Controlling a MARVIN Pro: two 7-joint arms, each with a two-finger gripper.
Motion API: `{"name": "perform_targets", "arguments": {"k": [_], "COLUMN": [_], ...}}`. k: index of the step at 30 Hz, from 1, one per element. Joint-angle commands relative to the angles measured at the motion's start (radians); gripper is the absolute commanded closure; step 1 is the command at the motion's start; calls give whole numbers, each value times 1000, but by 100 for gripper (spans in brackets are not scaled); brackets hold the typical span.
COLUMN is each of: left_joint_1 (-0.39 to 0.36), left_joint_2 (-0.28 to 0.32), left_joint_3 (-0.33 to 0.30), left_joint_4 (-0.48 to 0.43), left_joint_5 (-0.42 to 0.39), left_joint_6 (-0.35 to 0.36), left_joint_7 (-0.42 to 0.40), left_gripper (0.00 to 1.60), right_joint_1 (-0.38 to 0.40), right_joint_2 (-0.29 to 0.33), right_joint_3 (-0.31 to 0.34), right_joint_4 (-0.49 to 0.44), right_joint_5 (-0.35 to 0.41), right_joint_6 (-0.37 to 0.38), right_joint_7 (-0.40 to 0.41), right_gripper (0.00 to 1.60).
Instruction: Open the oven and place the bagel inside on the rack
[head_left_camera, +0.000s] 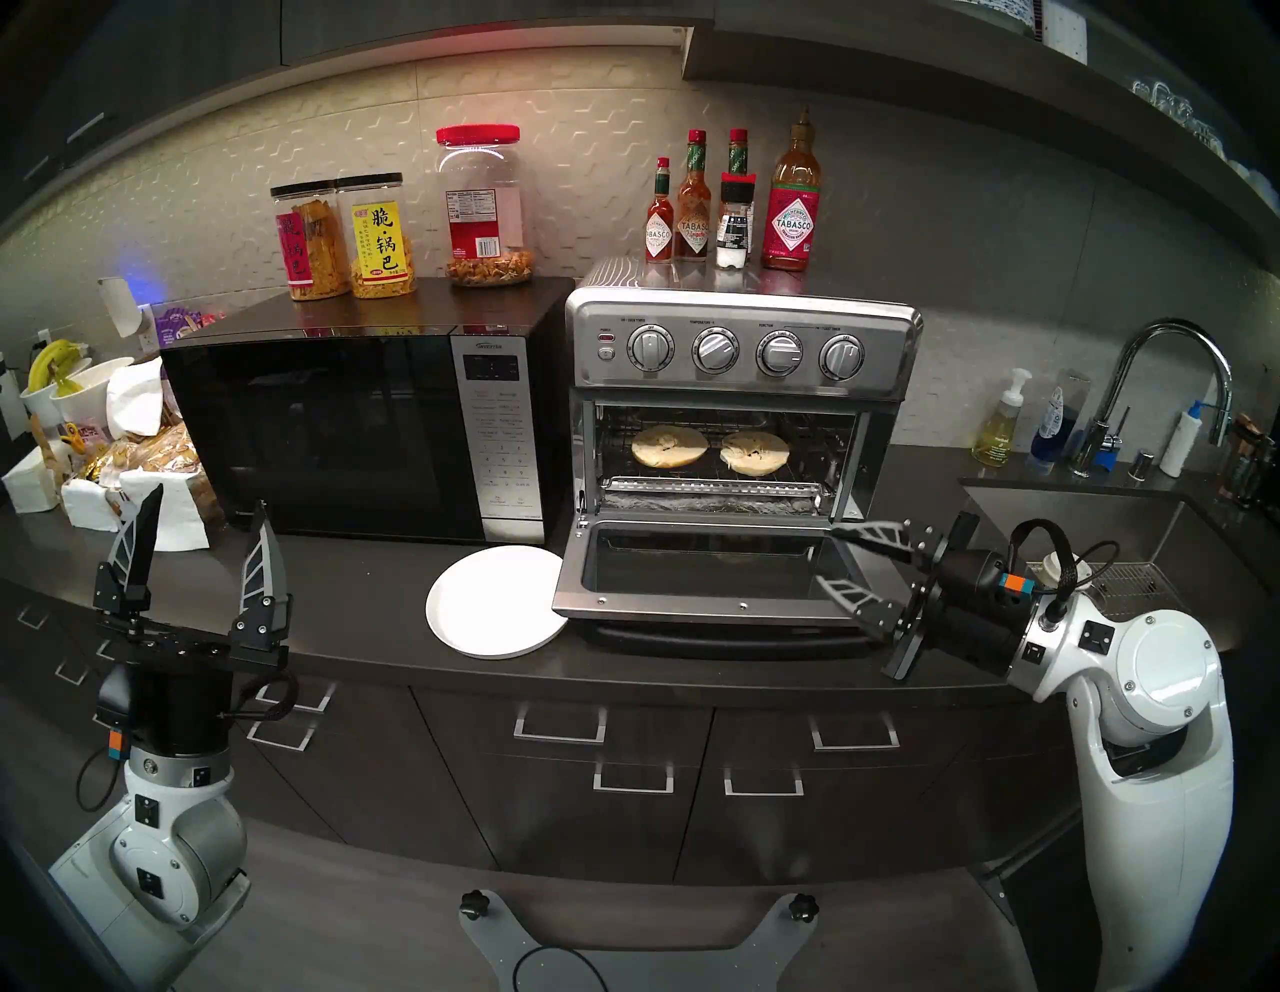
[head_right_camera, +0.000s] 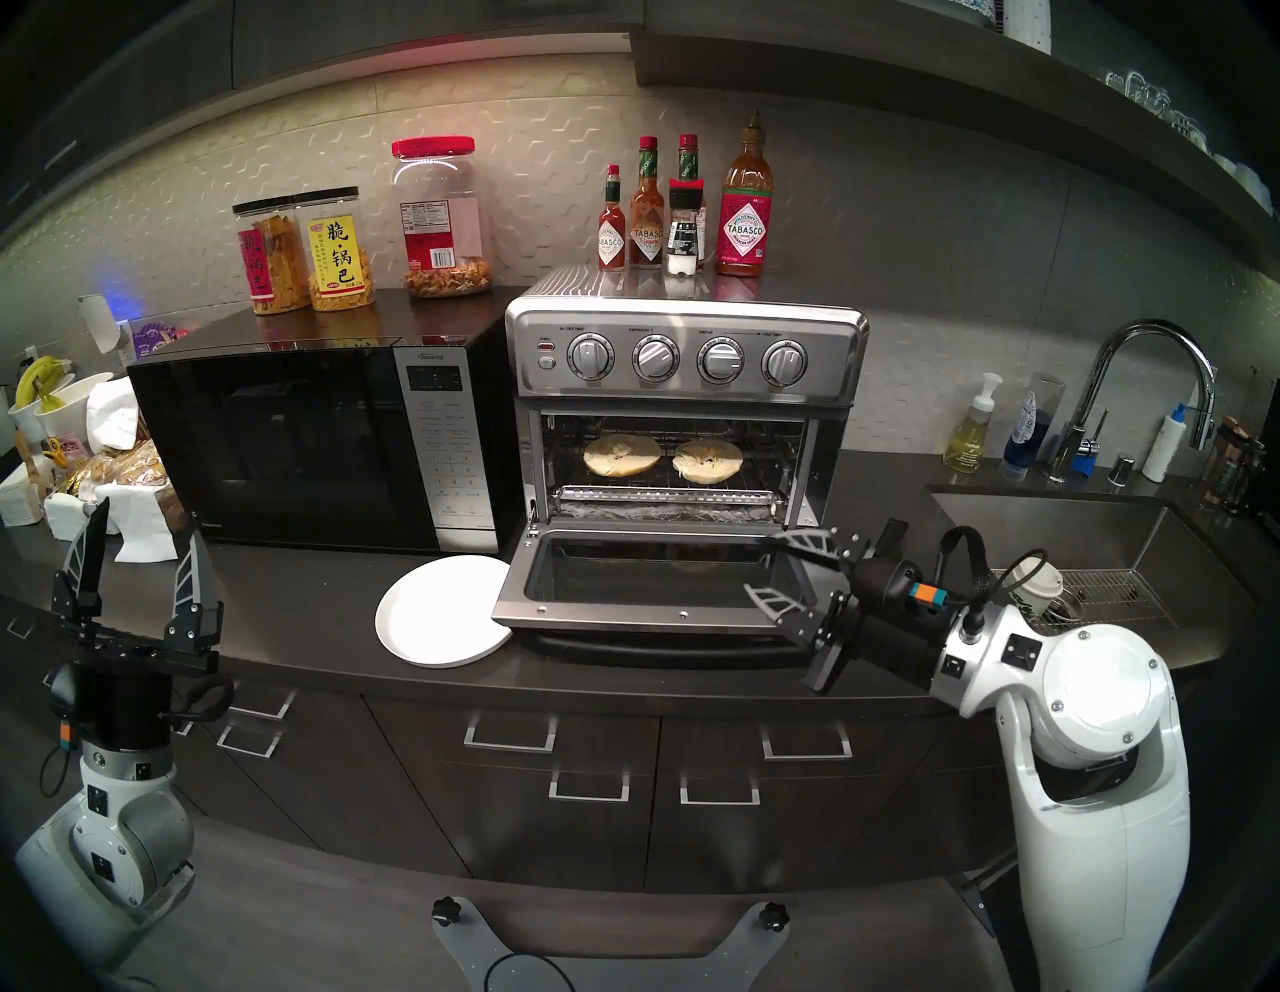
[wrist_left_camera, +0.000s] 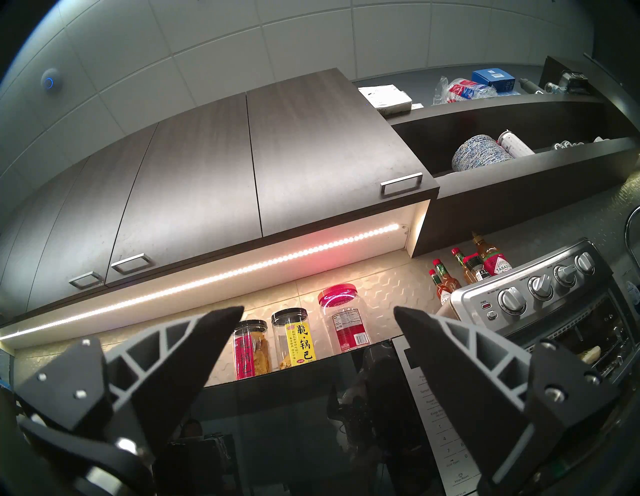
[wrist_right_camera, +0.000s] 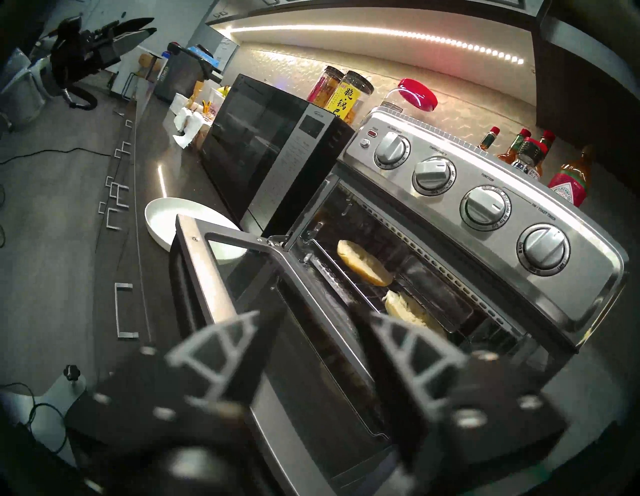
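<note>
The oven (head_left_camera: 741, 422) is seen with its door (head_left_camera: 699, 571) dropped flat. The 2 bagel halves (head_left_camera: 669, 445) lie side by side on the rack (head_left_camera: 713, 465) inside it, clear of the walls. The right end effector (head_left_camera: 828, 558) is held at the door's right edge, spread wide and empty. The left end effector (head_left_camera: 201, 512), well left of the oven, is spread wide, empty, in front of the counter. A white plate (head_left_camera: 485, 603) sits just left of the door.

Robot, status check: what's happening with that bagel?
Both tools open, empty: left tool, right tool. Bagel halves on rack, oven door down. Nothing blocking.
</note>
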Motion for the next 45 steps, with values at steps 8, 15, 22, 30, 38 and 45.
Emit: {"name": "perform_targets", "arguments": {"k": [8, 15, 22, 30, 38, 45], "left_joint_1": [-2, -2, -2, -1, -1, -1], "left_joint_2": [-1, 0, 0, 1, 2, 4], "left_joint_3": [-10, -10, -9, -9, -9, -9], "left_joint_4": [-21, -21, -20, -21, -21, -21], "left_joint_5": [2, 2, 2, 3, 4, 5], "left_joint_6": [-4, -4, -4, -4, -4, -4], "left_joint_7": [2, 3, 3, 5, 8, 10], "left_gripper": [0, 0, 0, 0, 0, 0], "right_joint_1": [53, 77, 116, 120, 123, 98], "right_joint_2": [23, 50, 77, 66, 63, 63], "right_joint_3": [-1, -12, -30, -30, -30, -19], "right_joint_4": [-5, 3, 23, 28, 29, -18], "right_joint_5": [4, 5, 13, 13, 12, -44], "right_joint_6": [34, 65, 74, 67, 66, 76], "right_joint_7": [22, 54, 92, 95, 100, 69], "right_gripper": [100, 160, 150, 0, 0, 0]}}
